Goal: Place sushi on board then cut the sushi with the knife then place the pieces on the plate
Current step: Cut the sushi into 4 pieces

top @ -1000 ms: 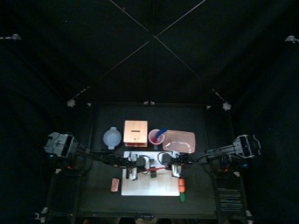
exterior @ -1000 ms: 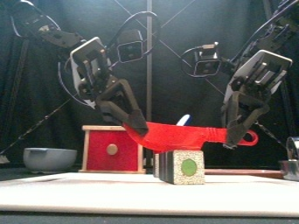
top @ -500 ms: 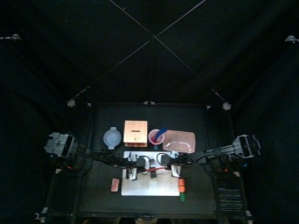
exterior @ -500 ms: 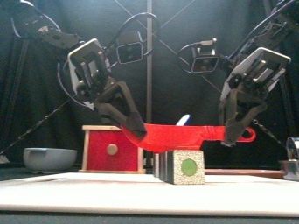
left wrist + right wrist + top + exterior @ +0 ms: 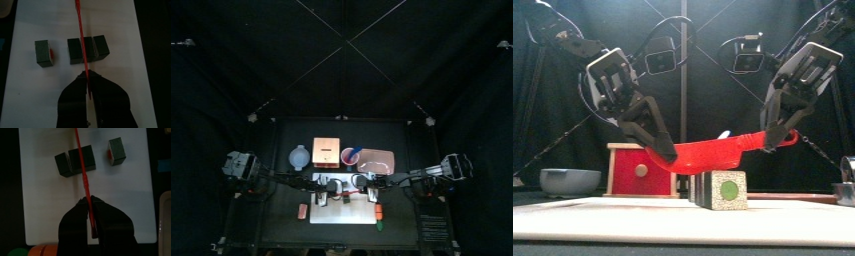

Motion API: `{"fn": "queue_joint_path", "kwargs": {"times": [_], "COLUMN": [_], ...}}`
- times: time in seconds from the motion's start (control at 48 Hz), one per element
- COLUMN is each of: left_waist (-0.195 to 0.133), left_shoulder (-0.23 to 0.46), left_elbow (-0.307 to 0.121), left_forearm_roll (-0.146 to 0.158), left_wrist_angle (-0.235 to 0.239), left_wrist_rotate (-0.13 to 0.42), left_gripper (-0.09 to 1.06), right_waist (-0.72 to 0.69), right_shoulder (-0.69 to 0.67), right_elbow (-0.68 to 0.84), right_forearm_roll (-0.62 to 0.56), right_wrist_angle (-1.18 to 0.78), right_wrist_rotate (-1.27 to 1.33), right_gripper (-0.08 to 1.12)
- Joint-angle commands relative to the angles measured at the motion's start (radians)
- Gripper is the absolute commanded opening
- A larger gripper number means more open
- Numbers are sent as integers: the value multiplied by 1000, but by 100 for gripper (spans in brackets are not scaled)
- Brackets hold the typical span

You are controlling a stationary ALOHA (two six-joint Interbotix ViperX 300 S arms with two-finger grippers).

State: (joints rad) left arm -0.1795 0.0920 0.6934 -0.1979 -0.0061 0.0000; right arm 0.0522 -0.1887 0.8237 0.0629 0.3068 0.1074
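Black bench [image 5: 271,215] inside black curtains. A white cutting board [image 5: 342,212] lies toward its front. Behind the board, left to right, stand a blue-grey bowl [image 5: 299,157], a wooden box [image 5: 327,150] with a red drawer front, and the pink tray [image 5: 374,158].

Left end effector [image 5: 671,155] is clamped on one end of the red knife [image 5: 720,152], and right end effector [image 5: 767,143] is clamped on the other. The blade is held clear above the board, with its right end higher.

The sushi roll [image 5: 99,47] sits mid-board under the blade. One loose piece [image 5: 45,53] lies apart from the rest.

Bare board lies open on every side of the sushi. Small toy foods [image 5: 303,210] lie at the board's left and right edges.
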Motion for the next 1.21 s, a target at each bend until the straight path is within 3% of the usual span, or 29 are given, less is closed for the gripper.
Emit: {"fn": "queue_joint_path", "kwargs": {"times": [0.021, 0.312, 0.458, 1.208], "left_waist": [-14, -5, -2, -9], "left_shoulder": [-14, -29, -44, -26], "left_elbow": [6, 5, 12, -3], "left_forearm_roll": [14, 34, 34, 29], "left_wrist_angle": [18, 31, 51, 43], "left_wrist_rotate": [2, 2, 2, -3], "left_gripper": [38, 38, 38, 38], "right_waist": [-17, -17, -17, -14], "right_shoulder": [-32, -34, -34, -31], "right_elbow": [-3, -2, 0, 37], "right_forearm_roll": [-3, -2, 2, 37], "right_wrist_angle": [3, -2, -2, -6], "right_wrist_rotate": [3, 3, 3, 5], "right_gripper": [33, 33, 33, 33]}}
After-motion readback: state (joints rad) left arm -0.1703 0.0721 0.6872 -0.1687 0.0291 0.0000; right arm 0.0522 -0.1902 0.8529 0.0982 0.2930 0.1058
